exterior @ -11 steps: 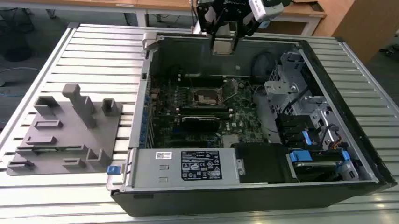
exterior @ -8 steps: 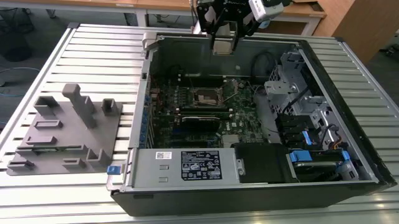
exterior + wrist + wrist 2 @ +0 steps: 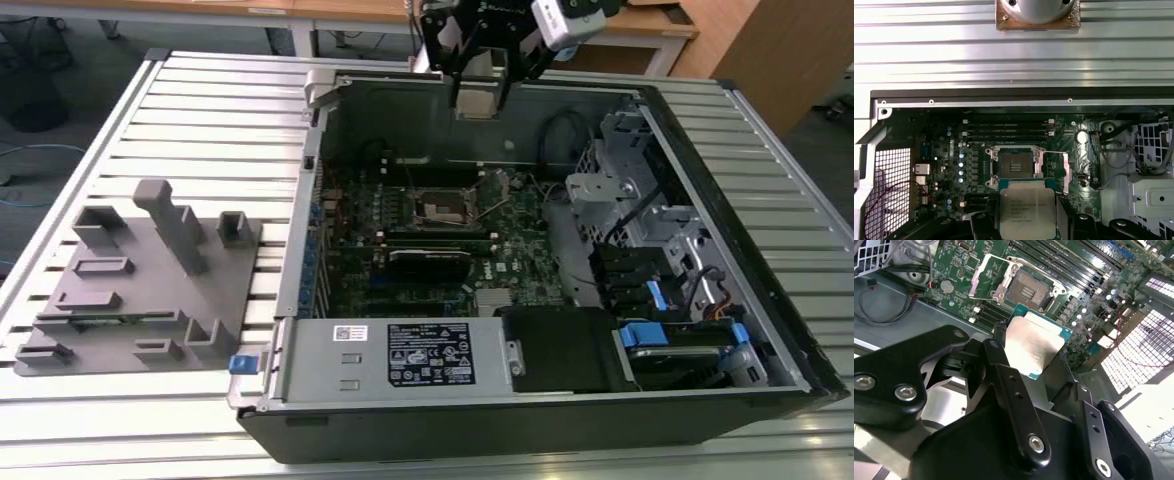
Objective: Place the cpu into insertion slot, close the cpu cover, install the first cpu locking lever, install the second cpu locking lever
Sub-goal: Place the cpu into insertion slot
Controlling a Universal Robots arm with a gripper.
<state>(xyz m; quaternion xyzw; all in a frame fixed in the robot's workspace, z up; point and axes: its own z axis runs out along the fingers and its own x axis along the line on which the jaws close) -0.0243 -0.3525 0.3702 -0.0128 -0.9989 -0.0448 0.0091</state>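
Silvery cpu [image 3: 1027, 207] sits pinched in the gripper [image 3: 1027, 225] in both wrist views, apart from the insertion slot [image 3: 1015, 169]. The exterior view shows the gripper above the case [image 3: 534, 428].

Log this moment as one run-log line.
step: cpu placement | gripper: shut on cpu, above computer case | insertion slot: empty | cpu cover: open

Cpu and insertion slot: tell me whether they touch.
Apart. In the second wrist view the gripper holds the cpu up off the board, short of the open insertion slot.
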